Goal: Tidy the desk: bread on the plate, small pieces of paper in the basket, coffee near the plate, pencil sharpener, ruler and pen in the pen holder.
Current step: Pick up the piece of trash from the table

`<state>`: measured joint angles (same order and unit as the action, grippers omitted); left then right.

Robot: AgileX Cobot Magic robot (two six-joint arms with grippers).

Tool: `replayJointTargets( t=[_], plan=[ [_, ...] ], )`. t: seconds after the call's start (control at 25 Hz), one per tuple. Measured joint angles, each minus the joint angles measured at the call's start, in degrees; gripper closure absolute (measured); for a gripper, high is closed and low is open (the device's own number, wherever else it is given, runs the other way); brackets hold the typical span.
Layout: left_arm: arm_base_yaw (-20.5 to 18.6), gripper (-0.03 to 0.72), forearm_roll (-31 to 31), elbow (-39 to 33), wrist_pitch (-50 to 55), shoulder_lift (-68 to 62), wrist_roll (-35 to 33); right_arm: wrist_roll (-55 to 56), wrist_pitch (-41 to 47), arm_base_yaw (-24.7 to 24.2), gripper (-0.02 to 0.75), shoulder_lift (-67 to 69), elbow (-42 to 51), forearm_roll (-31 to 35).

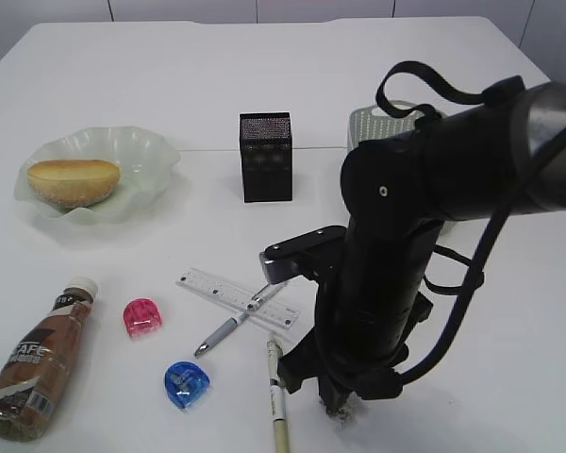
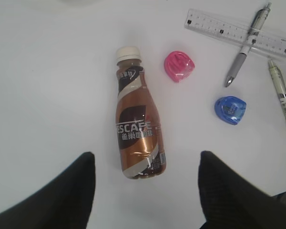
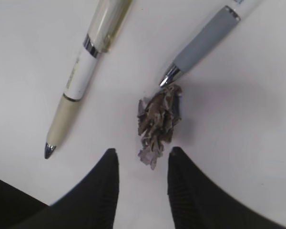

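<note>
My right gripper (image 3: 142, 179) was down at the desk (image 1: 453, 377), its two black fingers (image 3: 101, 191) narrowed to a small gap with the lower tip of a crumpled scrap of paper (image 3: 158, 121) between their tips; whether they actually pinched it I could not tell. A grey-grip pen (image 3: 202, 43) pointed at the scrap's top, and a cream pen (image 3: 81, 76) lay to its left. My left gripper (image 2: 145, 183) hung wide open and empty above the coffee (image 2: 136, 129), which lay on its side. Near it were a pink sharpener (image 2: 179, 66) and a blue sharpener (image 2: 230, 109); the grey-grip pen crossed the ruler (image 2: 238, 32). Farther out, the bread (image 1: 73, 181) sat in the plate (image 1: 141, 151). The pen holder (image 1: 265, 157) stood upright, its contents hidden. The basket (image 1: 368, 123) was mostly behind my arm.
</note>
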<state>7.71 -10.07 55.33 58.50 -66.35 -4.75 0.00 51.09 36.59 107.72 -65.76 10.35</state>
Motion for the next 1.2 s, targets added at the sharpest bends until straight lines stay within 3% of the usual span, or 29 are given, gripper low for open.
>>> replayJointTargets(
  t=[0.32,0.68,1.2],
  plan=[
    [0.0,0.192,0.0,0.0,0.0,0.0,0.0,1.3,-2.5,0.0,0.338,3.7,0.0,0.2],
    [0.0,0.192,0.0,0.0,0.0,0.0,0.0,1.7,-3.8,0.0,0.328,6.1,0.0,0.2],
    [0.0,0.192,0.0,0.0,0.0,0.0,0.0,1.7,-4.7,0.0,0.623,6.3,0.0,0.4]
  ],
)
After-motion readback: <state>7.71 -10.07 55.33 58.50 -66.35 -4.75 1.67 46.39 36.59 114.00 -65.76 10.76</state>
